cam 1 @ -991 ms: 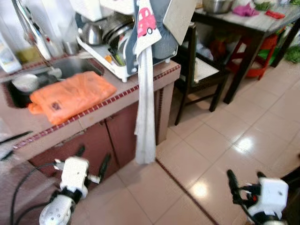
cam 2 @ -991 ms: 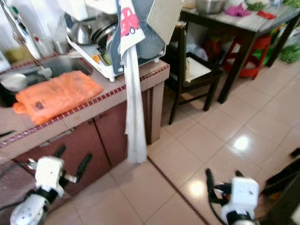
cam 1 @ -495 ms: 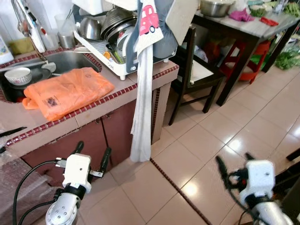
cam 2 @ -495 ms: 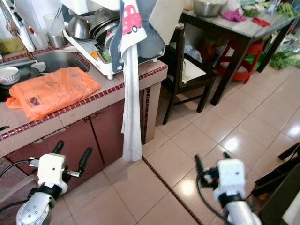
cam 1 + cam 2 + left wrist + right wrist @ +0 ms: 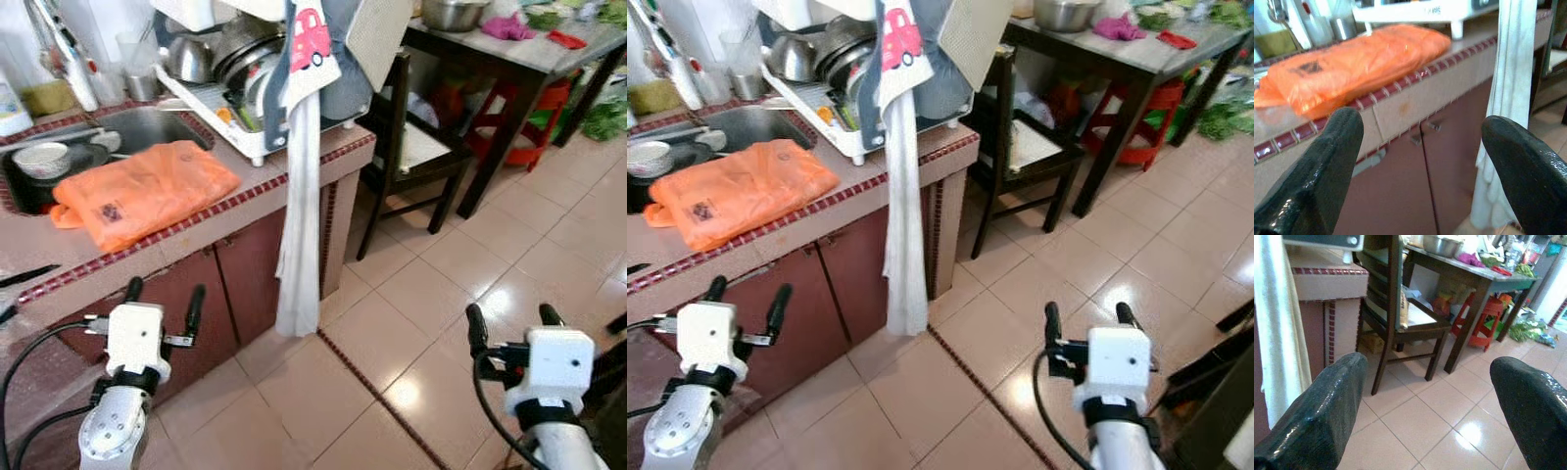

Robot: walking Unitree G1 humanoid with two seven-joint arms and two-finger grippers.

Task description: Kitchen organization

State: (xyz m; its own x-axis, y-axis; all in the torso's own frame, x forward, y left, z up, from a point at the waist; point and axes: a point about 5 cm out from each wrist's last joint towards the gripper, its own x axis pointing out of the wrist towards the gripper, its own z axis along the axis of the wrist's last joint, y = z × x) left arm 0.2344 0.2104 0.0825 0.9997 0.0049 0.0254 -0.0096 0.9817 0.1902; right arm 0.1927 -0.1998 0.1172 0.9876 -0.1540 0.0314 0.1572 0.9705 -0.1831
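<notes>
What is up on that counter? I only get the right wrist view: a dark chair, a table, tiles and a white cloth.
Observer: An orange plastic bag lies flat on the counter, near its front edge.
Operator: Where does the white cloth come from?
Observer: It is a long towel hanging from the dish rack at the counter's end, reaching almost to the floor.
Operator: Anything beside the bag?
Observer: A sink behind it, with a small bowl in it.
Operator: And the other arm?
Observer: The left gripper is open, held low in front of the cabinet doors; the right gripper is open too, over the tiles.
</notes>
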